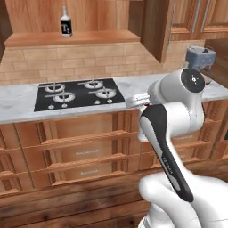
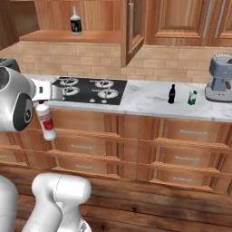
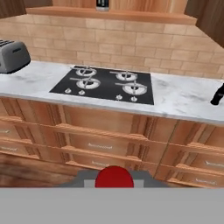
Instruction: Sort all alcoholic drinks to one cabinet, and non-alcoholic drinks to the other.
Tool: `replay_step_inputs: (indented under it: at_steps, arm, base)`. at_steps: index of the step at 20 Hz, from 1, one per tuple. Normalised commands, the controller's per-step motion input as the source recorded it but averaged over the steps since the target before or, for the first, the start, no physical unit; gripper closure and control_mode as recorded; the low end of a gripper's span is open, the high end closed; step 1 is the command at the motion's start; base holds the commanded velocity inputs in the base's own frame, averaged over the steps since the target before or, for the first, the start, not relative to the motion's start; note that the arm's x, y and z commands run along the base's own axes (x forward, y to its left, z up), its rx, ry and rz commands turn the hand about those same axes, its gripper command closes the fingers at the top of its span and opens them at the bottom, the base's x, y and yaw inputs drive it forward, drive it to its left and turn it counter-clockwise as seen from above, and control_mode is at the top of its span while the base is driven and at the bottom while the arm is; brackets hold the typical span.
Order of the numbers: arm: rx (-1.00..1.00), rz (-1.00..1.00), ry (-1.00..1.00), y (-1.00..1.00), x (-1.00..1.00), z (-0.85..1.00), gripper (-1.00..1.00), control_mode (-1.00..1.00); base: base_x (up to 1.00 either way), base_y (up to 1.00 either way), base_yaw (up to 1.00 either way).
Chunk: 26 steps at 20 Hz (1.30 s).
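The slim white bottle (image 2: 46, 121) is held clamped in the closed gripper (image 2: 41, 105), to be lifted next beside the "T" bottle (image 2: 75, 21) in the open cabinet (image 2: 81, 36).

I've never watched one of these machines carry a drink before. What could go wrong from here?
Judging by the pictures:
1. The hand grips the white red-capped bottle only near its cap; hanging tilted, it might slip.
2. Lifted toward the open cabinet shelf, it could knock the T-labelled bottle already standing there.
3. The open cabinet door juts out and could be clipped.
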Motion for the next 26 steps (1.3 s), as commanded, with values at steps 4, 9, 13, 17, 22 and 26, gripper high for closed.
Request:
replay_step_inputs:
  at_steps: [4, 9, 13, 17, 22, 26]
  arm:
    - [0.0, 0.0, 0.0, 0.0, 0.0, 0.0, 1.0, 1.0]
    - [0.0, 0.0, 0.0, 0.0, 0.0, 0.0, 1.0, 1.0]
    - [0.0, 0.0, 0.0, 0.0, 0.0, 0.0, 1.0, 1.0]
    - [0.0, 0.0, 0.0, 0.0, 0.0, 0.0, 1.0, 1.0]
    - [0.0, 0.0, 0.0, 0.0, 0.0, 0.0, 1.0, 1.0]
    - [0.0, 0.0, 0.0, 0.0, 0.0, 0.0, 1.0, 1.0]
  base:
    - [0.7, 0.53, 0.0]
    - [0.76, 0.29, 0.0]
    - [0.68, 0.16, 0.0]
    - [0.68, 0.43, 0.0]
    - [0.61, 0.65, -0.01]
    - [0.63, 0.49, 0.0]
